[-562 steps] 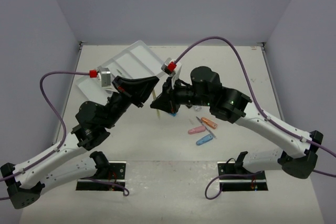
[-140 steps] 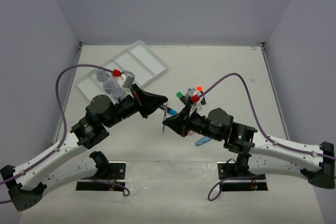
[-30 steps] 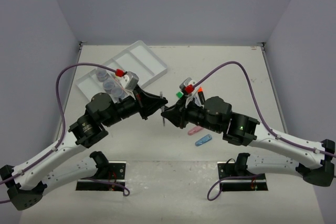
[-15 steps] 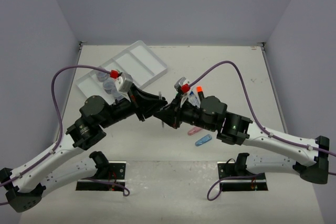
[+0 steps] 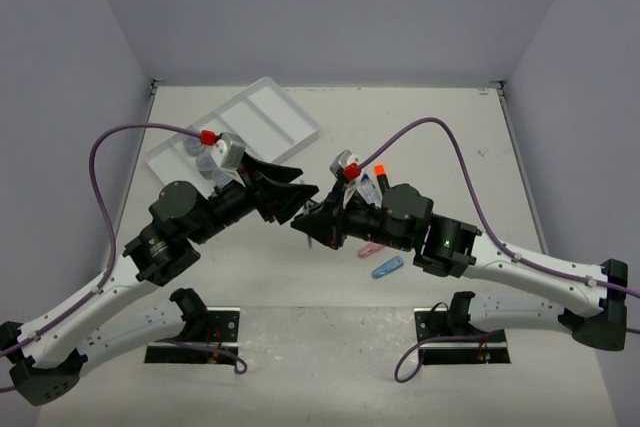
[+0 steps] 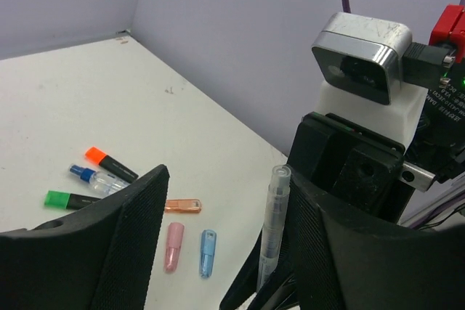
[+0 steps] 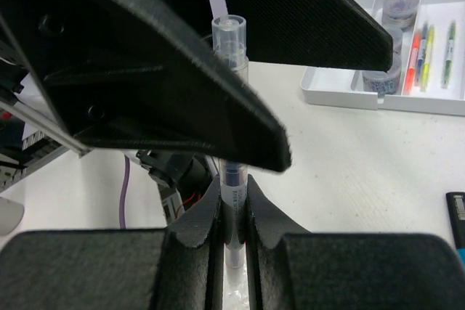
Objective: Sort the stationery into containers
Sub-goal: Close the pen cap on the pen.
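The right gripper [image 7: 232, 195], two broad black wedge-shaped fingers, is pinched narrow on the lower barrel of a thin clear plastic pen [image 7: 231, 70]. The pen stands straight out of the grip, its translucent cylindrical cap at the far end. The left gripper [image 6: 229, 183] is spread wide and holds nothing. Its broad wedge-shaped fingers [image 6: 131, 230] are faced with a rough, woven-looking black texture. The capped end of the pen sits in the gap between them, closer to one finger than the other; whether it touches that finger cannot be told. Beyond the left gripper, on the matt white table [image 6: 87, 99], three things lie in a loose cluster: a short black highlighter with an orange cap [image 6: 109, 162], a small clear bottle with a blue cap [image 6: 94, 178] and a short black highlighter with a green cap [image 6: 69, 200]. Nearer the left fingers lie three small rounded oblong pieces, well apart from the pen: an orange translucent piece [image 6: 183, 206], a pink piece [image 6: 174, 246] and a blue piece [image 6: 207, 252]. Off to the left of the right gripper and further out sits the white plastic rectangular tray [image 7: 378, 101] with long parallel compartments. One compartment holds small clear round jars [image 7: 398, 6]. The next holds thin pastel pens [image 7: 418, 56] in orange, yellow and green, lying lengthwise.
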### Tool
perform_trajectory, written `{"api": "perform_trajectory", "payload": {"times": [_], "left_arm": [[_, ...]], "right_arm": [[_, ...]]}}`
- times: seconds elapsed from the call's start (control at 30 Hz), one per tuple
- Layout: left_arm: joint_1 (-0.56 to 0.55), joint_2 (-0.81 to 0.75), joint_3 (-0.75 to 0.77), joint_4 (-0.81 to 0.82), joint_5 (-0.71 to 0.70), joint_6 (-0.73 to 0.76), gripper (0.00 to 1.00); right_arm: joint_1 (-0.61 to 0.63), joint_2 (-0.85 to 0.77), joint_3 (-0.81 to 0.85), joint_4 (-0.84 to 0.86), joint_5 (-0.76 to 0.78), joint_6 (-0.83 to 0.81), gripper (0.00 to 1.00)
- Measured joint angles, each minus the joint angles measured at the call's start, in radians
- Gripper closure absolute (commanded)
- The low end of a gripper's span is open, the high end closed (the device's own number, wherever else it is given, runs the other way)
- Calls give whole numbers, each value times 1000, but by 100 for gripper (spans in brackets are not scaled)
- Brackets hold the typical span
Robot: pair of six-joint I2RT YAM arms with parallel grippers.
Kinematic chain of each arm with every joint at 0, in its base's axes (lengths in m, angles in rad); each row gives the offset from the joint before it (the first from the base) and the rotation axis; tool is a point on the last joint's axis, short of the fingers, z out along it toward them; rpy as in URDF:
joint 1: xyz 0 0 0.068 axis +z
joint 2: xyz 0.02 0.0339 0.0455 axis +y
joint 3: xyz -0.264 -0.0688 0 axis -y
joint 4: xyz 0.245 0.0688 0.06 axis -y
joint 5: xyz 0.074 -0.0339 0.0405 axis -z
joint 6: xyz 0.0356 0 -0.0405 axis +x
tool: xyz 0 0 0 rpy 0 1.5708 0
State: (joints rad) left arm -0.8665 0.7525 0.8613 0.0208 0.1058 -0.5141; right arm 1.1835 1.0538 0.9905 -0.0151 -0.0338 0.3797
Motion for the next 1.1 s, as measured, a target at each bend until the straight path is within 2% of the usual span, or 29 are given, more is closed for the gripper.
{"api": "perform_trajectory", "payload": {"times": [0.2,0.4,0.67,0.9,1.1], "left_arm": [[-2,1,20,5,10,-2,48],[-2,14,37,16,35,1,77],[-4,40,45,16,58,-3,100],[-4,44,43,35,69,-20,100],[5,30,-15,170,43,-76,100]], "right_arm": [[0,10,0,-13,-10,-4,100],[0,27,3,-42,-9,-7,100],[-1,26,14,-63,-1,-15,100],[-2,24,44,-107,25,-28,100],[-63,63,169,-236,-54,-70,100]]}}
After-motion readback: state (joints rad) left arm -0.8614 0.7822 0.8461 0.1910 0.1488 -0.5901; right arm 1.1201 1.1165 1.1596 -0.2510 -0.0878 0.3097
